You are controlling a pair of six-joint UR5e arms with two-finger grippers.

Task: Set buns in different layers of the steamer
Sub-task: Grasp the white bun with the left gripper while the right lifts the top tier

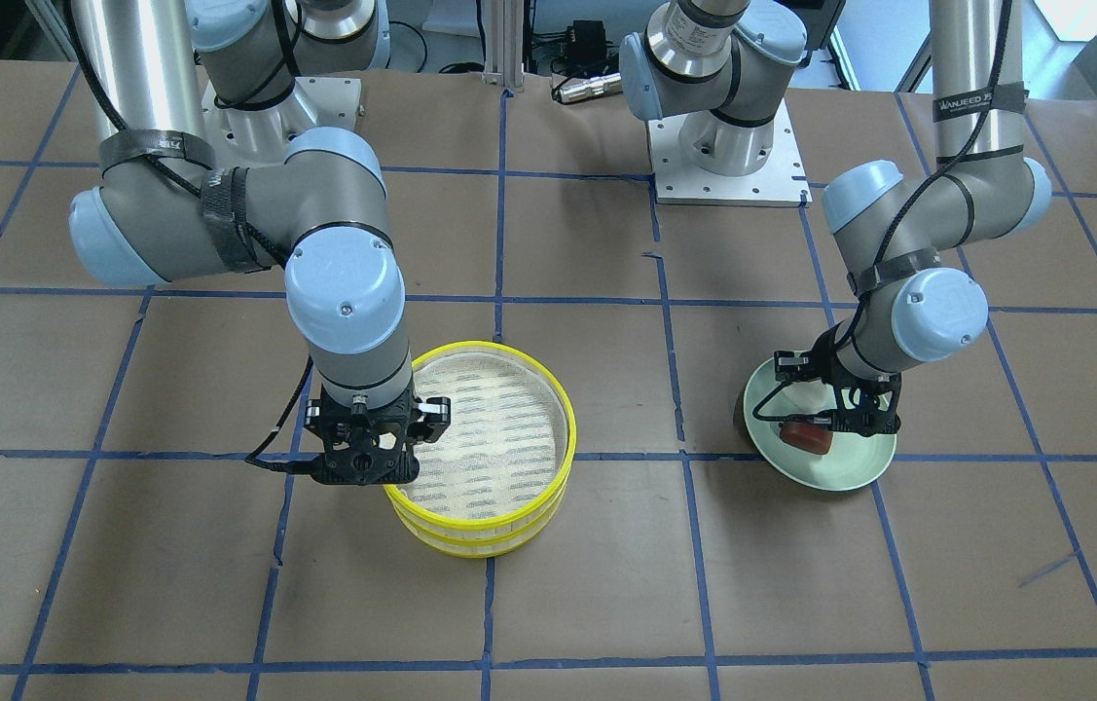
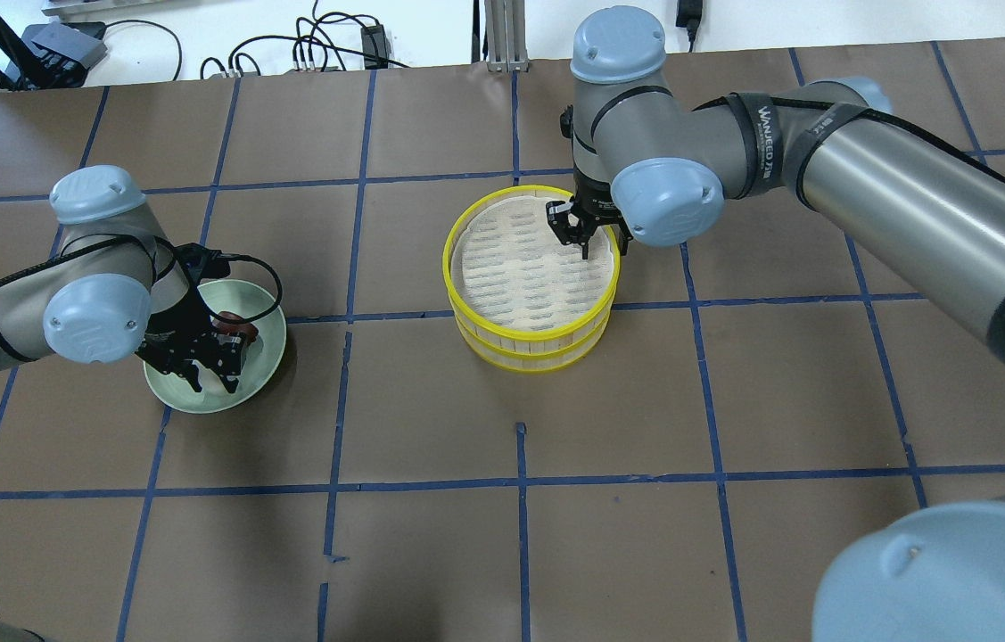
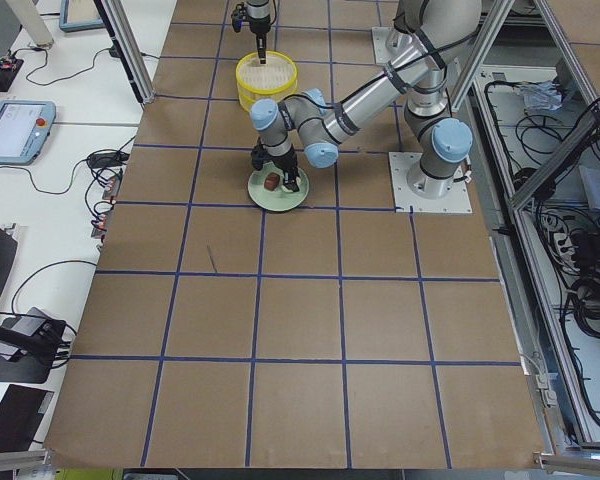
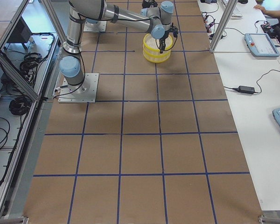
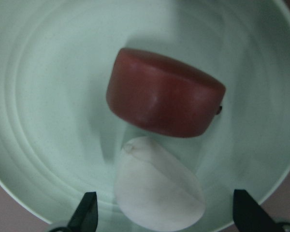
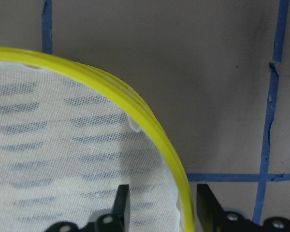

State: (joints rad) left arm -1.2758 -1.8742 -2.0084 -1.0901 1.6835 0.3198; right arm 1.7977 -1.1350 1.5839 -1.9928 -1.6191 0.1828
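Two yellow-rimmed steamer trays are stacked, the top tray (image 2: 457, 267) on the lower tray (image 2: 529, 357), and the top mesh is bare (image 1: 494, 438). My right gripper (image 2: 580, 241) is open, its fingers (image 6: 122, 203) straddling the top rim (image 6: 135, 106) with a gap. The reddish-brown bun (image 5: 164, 94) and the white bun (image 5: 157, 191) lie touching in the pale green plate (image 5: 48, 106). My left gripper (image 5: 166, 210) is open, low over the plate (image 2: 266, 357), with its tips on either side of the white bun. The brown bun shows in the front view (image 1: 806, 435). The white bun is hidden in the exterior views.
The table is brown paper with a blue tape grid. The plate (image 1: 850, 472) and the steamer stack (image 1: 480, 545) stand about two grid squares apart. The robot bases sit at the table's back edge.
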